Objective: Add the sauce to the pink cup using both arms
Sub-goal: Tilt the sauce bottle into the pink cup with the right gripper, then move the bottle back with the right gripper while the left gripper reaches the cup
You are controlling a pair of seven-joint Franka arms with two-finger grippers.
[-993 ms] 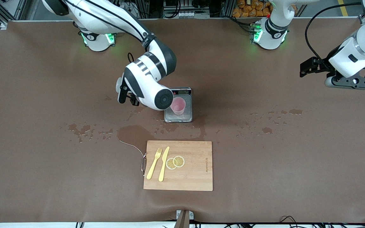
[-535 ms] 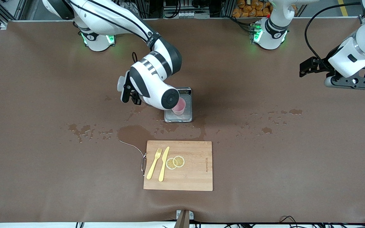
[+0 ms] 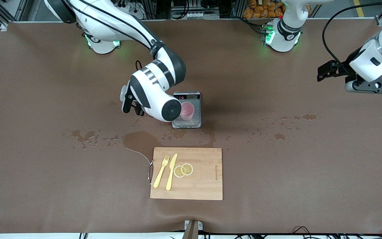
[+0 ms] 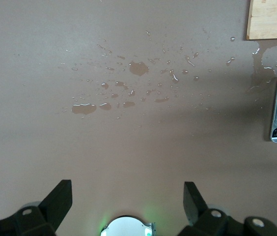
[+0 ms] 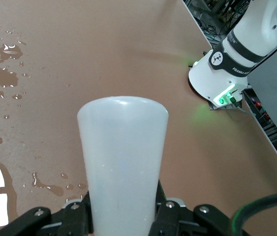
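right arm (image 3: 151, 96) back, one pink cup (image 3: 187, 111)

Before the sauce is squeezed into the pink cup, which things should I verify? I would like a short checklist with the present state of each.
1. Sauce gripped by right gripper: ok, shut on it.
2. Pink cup upright on the scale: ok.
3. Nozzle above the cup's mouth: cannot tell, the right wrist hides it.
4. Left gripper away from the cup: ok, open, waiting over the left arm's end of the table.
5. Table dry: not ok, puddles lie near the scale.
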